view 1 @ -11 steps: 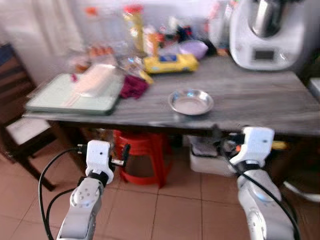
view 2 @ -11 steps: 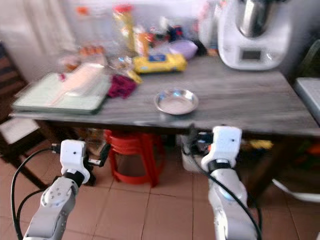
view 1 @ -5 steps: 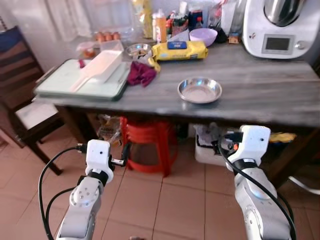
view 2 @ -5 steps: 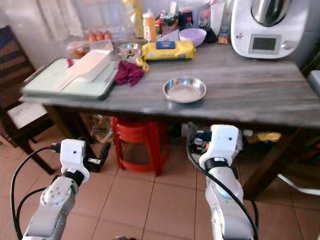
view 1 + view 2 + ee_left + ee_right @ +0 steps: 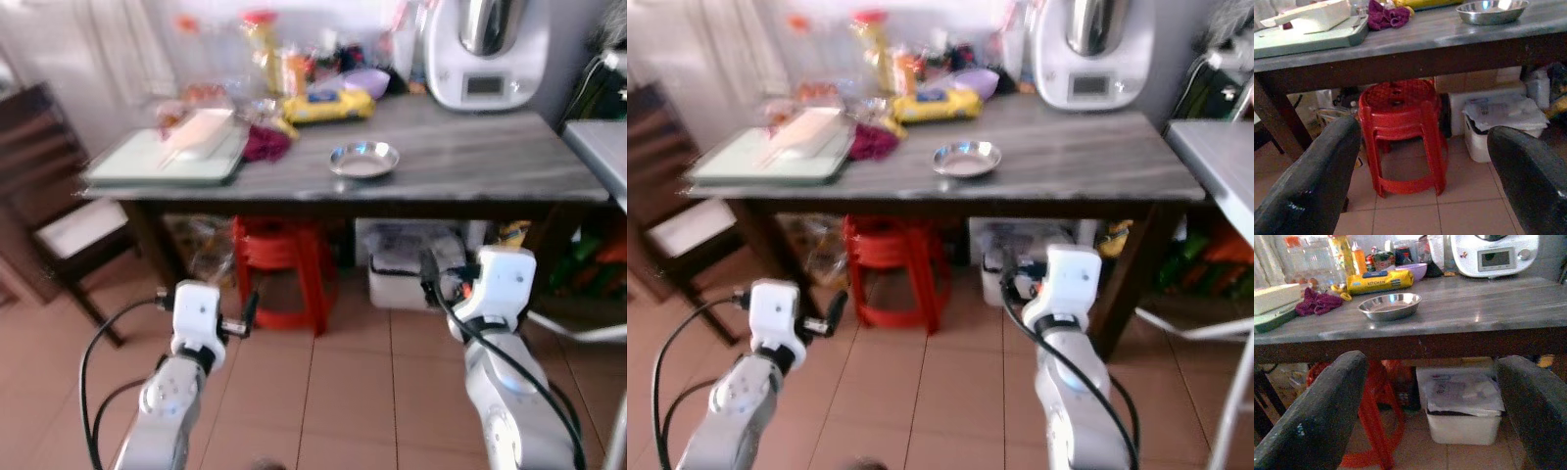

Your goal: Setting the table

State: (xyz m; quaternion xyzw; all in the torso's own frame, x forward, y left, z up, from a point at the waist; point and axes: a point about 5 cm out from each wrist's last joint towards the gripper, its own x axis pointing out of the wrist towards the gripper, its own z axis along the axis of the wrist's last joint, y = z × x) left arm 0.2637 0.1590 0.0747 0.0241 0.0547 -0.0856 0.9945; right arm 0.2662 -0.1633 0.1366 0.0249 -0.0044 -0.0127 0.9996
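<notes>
A shallow steel bowl (image 5: 363,160) sits near the front edge of a long grey table (image 5: 470,166), about mid-length. Both arms are held low in front of me, below table height and well short of the table. My left gripper (image 5: 1425,132) is open with nothing between its fingers (image 5: 1308,181) and faces the red stool under the table. My right gripper (image 5: 1432,363) is also open and holds nothing; beyond it the steel bowl (image 5: 1389,305) rests on the tabletop.
A green tray (image 5: 167,159) with a white block, a maroon cloth (image 5: 265,144), a yellow packet (image 5: 328,104), bottles and a white appliance (image 5: 487,54) crowd the table. Below stand a red stool (image 5: 281,269) and a white bin (image 5: 407,274). A dark chair (image 5: 54,196) stands left, another table (image 5: 600,147) right.
The whole view has shifted: the table now looks smaller and farther off, so the camera has drawn back. Both arms hold the same pose, grippers still open.
</notes>
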